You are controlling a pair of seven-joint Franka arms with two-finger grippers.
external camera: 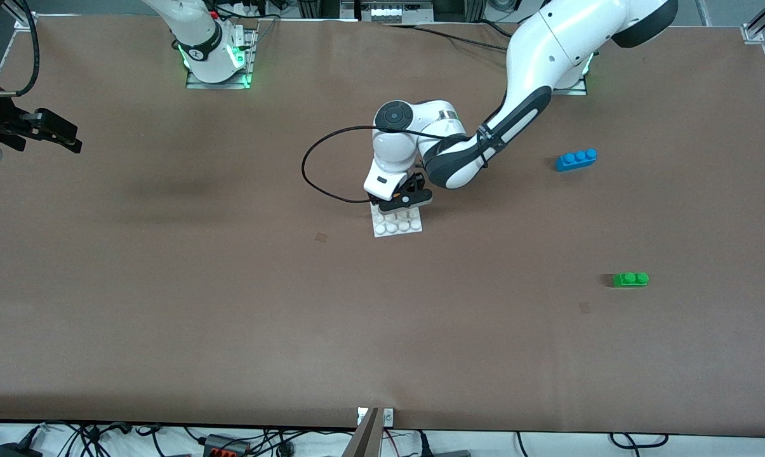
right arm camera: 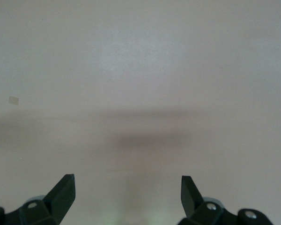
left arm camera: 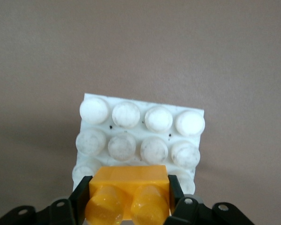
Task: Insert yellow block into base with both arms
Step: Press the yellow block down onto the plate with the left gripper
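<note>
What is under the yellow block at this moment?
The left gripper holds the yellow block over the base, above a stud row at one edge. Whether the block already sits on those studs is hidden.

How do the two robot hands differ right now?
The left gripper is over the base, its jaws shut on the yellow block; the right gripper holds nothing, jaws open. The left gripper works mid-table; the right gripper waits over bare table at the right arm's end. Both are black with two fingers.

Left gripper (left arm camera: 129, 199) clamped, lowered mid-table; right gripper (right arm camera: 128, 194) spread, waiting.
</note>
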